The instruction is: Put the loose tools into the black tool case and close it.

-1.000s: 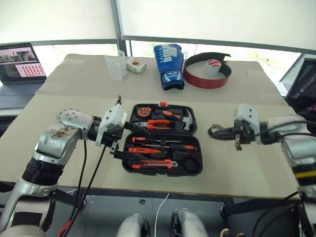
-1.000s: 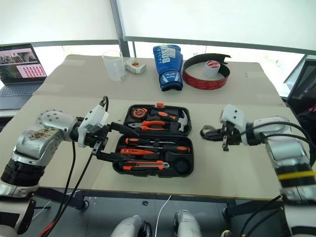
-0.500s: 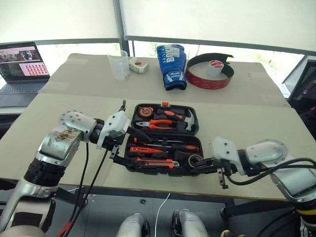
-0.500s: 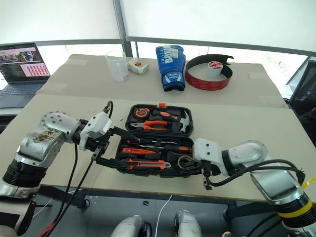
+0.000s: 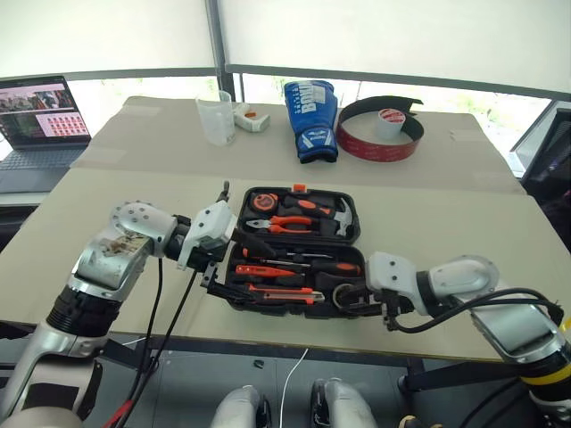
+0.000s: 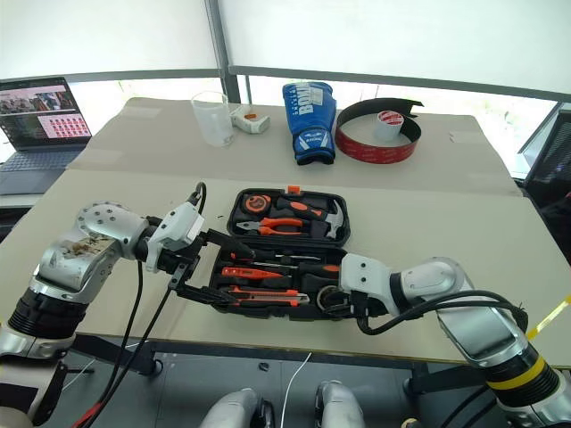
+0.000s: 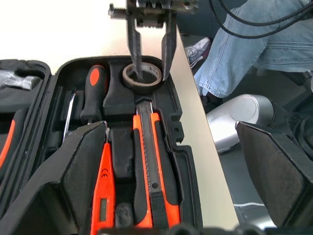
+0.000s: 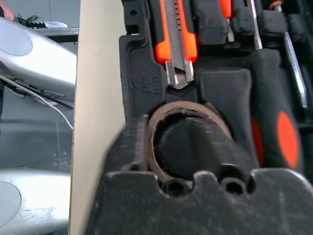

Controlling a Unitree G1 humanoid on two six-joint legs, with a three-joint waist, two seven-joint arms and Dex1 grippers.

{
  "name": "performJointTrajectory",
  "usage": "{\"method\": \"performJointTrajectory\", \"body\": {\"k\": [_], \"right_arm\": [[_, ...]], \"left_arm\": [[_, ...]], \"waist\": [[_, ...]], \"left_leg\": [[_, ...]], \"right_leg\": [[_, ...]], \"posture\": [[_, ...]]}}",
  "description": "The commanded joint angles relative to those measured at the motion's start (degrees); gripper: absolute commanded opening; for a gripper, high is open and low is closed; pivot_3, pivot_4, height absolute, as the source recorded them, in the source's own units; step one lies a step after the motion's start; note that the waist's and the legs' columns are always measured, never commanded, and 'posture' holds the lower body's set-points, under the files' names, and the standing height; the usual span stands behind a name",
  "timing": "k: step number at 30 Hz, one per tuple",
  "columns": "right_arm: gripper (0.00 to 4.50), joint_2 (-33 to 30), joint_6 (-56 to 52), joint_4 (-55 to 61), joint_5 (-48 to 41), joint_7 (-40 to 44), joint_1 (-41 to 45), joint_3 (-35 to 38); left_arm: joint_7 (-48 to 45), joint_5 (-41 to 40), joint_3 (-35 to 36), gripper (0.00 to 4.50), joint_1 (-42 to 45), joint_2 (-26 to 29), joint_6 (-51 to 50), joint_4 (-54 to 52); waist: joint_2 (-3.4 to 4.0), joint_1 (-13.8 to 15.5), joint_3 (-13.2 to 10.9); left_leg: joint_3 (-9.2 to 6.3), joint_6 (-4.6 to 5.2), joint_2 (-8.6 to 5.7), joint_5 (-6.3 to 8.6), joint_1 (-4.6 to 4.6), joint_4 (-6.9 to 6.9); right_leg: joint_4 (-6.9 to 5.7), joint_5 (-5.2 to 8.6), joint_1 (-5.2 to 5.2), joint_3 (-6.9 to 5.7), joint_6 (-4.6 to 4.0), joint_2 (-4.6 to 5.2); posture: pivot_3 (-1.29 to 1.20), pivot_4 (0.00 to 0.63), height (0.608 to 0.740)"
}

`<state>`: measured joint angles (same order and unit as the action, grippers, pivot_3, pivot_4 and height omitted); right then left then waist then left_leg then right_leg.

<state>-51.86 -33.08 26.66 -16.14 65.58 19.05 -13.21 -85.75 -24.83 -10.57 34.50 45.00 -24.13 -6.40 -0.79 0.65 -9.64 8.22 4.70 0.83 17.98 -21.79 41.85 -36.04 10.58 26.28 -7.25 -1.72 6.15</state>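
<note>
From the head views, the black tool case [image 5: 297,254] lies open and flat near the front edge of the pale, matt counter [image 5: 428,214], a moulded-plastic clamshell with tool-shaped recesses. Its far half holds orange-handled pliers [image 5: 287,224] and a hammer [image 5: 342,217]; its near half holds a black-and-orange screwdriver [image 5: 308,265], the orange-black utility knife [image 5: 278,291] and, at the right end, the small dark tape roll [image 6: 326,296]. The left hand [image 5: 225,260] sits at the case's left end with its two black fingers spread wide, gripping nothing. The right hand [image 6: 337,301] reaches in from the right, its fingertips at the tape roll. Farther back stand a clear plastic beaker [image 5: 213,118], a blue boxing glove [image 5: 310,119] and a curved red-and-black band [image 5: 378,132]; an open laptop [image 5: 37,113] sits at the left. In the left wrist view, the tape roll [image 7: 142,76] rests in a round recess at the end of the case, ring-shaped with a brownish rim, and the right hand's slim fingers [image 7: 136,46] stand part-way open, one tip inside the ring and the other just beside its rim; the knife [image 7: 150,161] lies lengthways below the roll, beside a slim all-orange screwdriver [image 7: 101,188]. In the right wrist view, the roll [image 8: 188,139] sits in its pocket right before the finger, the knife's metal tip [image 8: 178,76] pointing at it; whether the fingers press it, I cannot tell.
</note>
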Motion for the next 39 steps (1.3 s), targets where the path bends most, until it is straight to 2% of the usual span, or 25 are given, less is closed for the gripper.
{"method": "performJointTrajectory", "body": {"k": [1, 4, 6, 9, 10, 11, 12, 13, 19, 23, 27, 32, 39], "right_arm": [[2.66, 1.4, -7.6, 4.2, -9.5, -1.1, 3.0, 7.5], [2.66, 1.4, -12.9, 2.0, -14.3, -3.7, 4.8, 14.3], [2.12, 0.5, -13.4, -1.4, -14.3, -5.0, 4.4, 17.5], [1.31, -1.1, -9.5, -6.8, -12.1, -4.7, 1.8, 19.6], [0.82, -0.8, -7.6, -9.6, -10.8, -5.2, 1.3, 19.6], [0.63, -0.5, -5.7, -12.3, -9.5, -5.7, 0.9, 19.2], [0.21, -0.3, -2.8, -15.1, -7.7, -5.8, 0.5, 18.3], [0.00, 0.0, 0.0, -17.5, -6.0, -5.7, 0.2, 17.4], [0.00, 3.6, 12.0, -27.6, 1.6, -5.1, 3.3, 10.5], [0.00, 6.1, 16.9, -30.0, 5.2, -4.2, 6.1, 6.4], [0.00, 7.9, 20.8, -28.4, 5.0, -1.6, 6.6, 5.3], [0.00, 7.3, 21.6, -20.8, 2.2, 2.4, 2.6, 5.6], [0.00, 5.7, 19.6, -13.4, 1.9, 2.2, -3.4, 8.0]], "left_arm": [[2.4, -1.0, 3.0, 4.50, -1.3, 1.2, -1.5, -2.1], [6.0, -1.5, 6.0, 4.50, -3.8, 2.1, -4.0, -1.3], [8.4, -0.3, 8.5, 4.50, -6.4, 3.2, -3.5, 0.8], [11.6, 2.4, 10.9, 3.86, -10.1, 4.7, -1.4, 4.7], [12.6, 3.2, 11.3, 3.37, -10.9, 4.9, -0.8, 6.1], [13.4, 4.0, 11.4, 3.15, -11.4, 4.9, 0.0, 7.4], [14.5, 5.3, 11.1, 2.72, -11.7, 4.6, 1.5, 9.1], [15.4, 6.5, 10.7, 2.35, -11.7, 4.2, 2.7, 10.6], [17.9, 10.3, 6.8, 0.08, -7.3, -2.3, 7.0, 18.8], [18.8, 11.2, 5.1, 0.03, -4.7, -5.7, 6.9, 20.1], [16.1, 10.2, 4.2, 0.03, -4.9, -6.3, 6.5, 18.3], [12.2, 8.2, 3.9, 0.03, -5.5, -5.4, 4.3, 14.6], [8.2, 7.8, 3.5, 0.03, -9.1, -2.3, 2.6, 8.7]], "waist": [[0.00, 0.0, 0.0], [0.00, -0.1, 0.0], [-0.01, 0.0, 0.0], [-0.01, 0.0, 0.0], [-0.01, 0.1, 0.0], [-0.01, 0.1, 0.0], [-0.01, 0.1, 0.0], [-0.01, 0.1, 0.0], [-0.01, 0.0, 0.0], [-0.01, -0.2, 0.0], [-0.01, -0.3, 0.0], [-0.01, -0.5, 0.0], [-0.01, -0.5, 0.0]], "left_leg": [[-0.01, 0.00, 0.00, 0.00, 0.00, 0.00], [0.00, 0.00, 0.00, 0.00, 0.02, 0.01], [-0.03, 0.00, 0.00, 0.00, 0.04, 0.01], [-0.04, 0.00, 0.00, 0.01, 0.02, -0.04], [-0.04, 0.00, 0.00, 0.01, 0.03, -0.07], [-0.05, 0.00, 0.00, 0.01, 0.02, -0.07], [-0.03, 0.01, -0.01, 0.01, 0.00, -0.07], [0.00, 0.01, -0.02, 0.01, 0.00, -0.06], [0.07, 0.00, -0.02, 0.00, 0.03, -0.06], [0.17, 0.00, -0.02, -0.01, 0.00, -0.05], [0.18, 0.00, -0.02, -0.01, 0.01, -0.05], [0.16, -0.01, 0.01, -0.01, 0.01, -0.06], [0.12, -0.01, 0.01, 0.00, -0.04, -0.07]], "right_leg": [[0.00, 0.00, 0.00, 0.00, 0.00, 0.01], [-0.02, -0.04, -0.01, 0.03, -0.01, 0.04], [0.00, -0.04, -0.03, 0.01, 0.00, 0.05], [0.02, -0.03, 0.00, 0.00, -0.03, 0.06], [0.04, -0.03, -0.01, -0.01, -0.04, 0.06], [0.04, -0.02, -0.02, -0.03, -0.04, 0.06], [0.04, -0.02, -0.01, -0.04, -0.04, 0.06], [0.04, -0.03, -0.01, -0.05, -0.03, 0.07], [-0.01, -0.03, -0.01, 0.00, 0.01, 0.05], [-0.04, -0.05, 0.04, 0.00, 0.00, 0.01], [-0.06, -0.05, 0.04, -0.01, -0.01, 0.03], [-0.05, -0.04, 0.05, -0.01, -0.01, 0.03], [-0.01, -0.02, 0.06, -0.03, -0.02, 0.07]], "posture": [[0.00, 0.150, 0.727], [0.00, 0.150, 0.727], [0.00, 0.150, 0.727], [0.00, 0.150, 0.727], [0.00, 0.150, 0.727], [0.00, 0.150, 0.727], [0.00, 0.150, 0.727], [0.00, 0.150, 0.727], [0.00, 0.150, 0.727], [0.00, 0.150, 0.727], [0.00, 0.150, 0.727], [0.00, 0.150, 0.727], [0.00, 0.150, 0.727]]}}
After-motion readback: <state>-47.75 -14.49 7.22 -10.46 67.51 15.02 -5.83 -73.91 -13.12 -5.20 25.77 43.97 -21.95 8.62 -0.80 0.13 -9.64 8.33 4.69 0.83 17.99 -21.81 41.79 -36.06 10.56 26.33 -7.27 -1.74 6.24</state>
